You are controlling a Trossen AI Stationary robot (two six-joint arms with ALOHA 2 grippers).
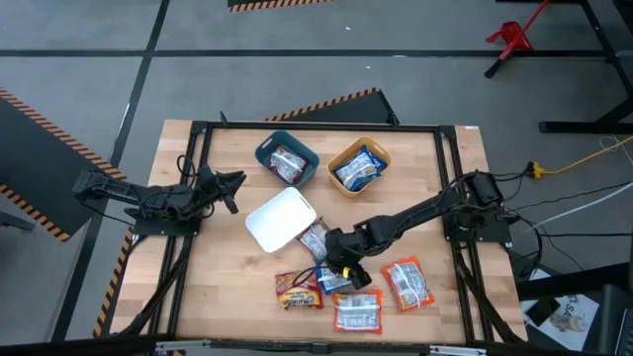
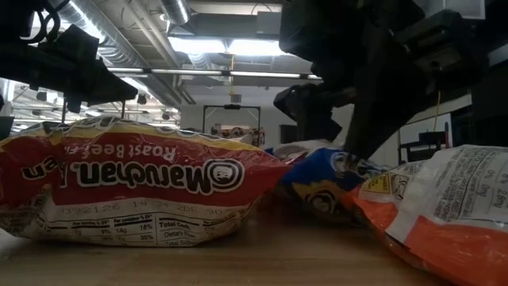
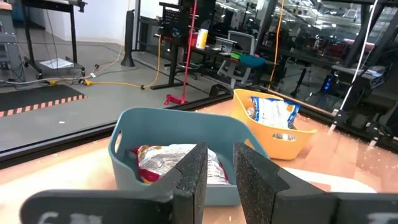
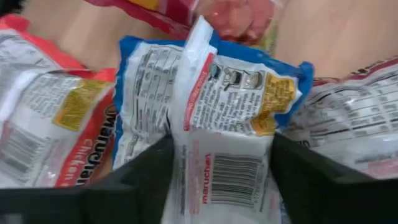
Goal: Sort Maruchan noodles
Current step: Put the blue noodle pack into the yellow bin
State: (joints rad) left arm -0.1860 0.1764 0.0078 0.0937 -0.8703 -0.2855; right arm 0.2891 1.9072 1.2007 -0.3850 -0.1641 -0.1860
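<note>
Light comes from long ceiling fixtures [image 2: 230,44], which burn nearly white in the low view and leave both arms as black silhouettes against them. From overhead the wooden table [image 1: 218,287] is evenly lit, with only soft, short shadows under the arms. In the low view the red packet [image 2: 127,187] close to the lens is sharp, its plastic catching glare. The right gripper [image 4: 217,180] fingers are dark and blurred, the blue packet [image 4: 211,106] between them softly focused. The left gripper [image 3: 217,180] is sharp.
</note>
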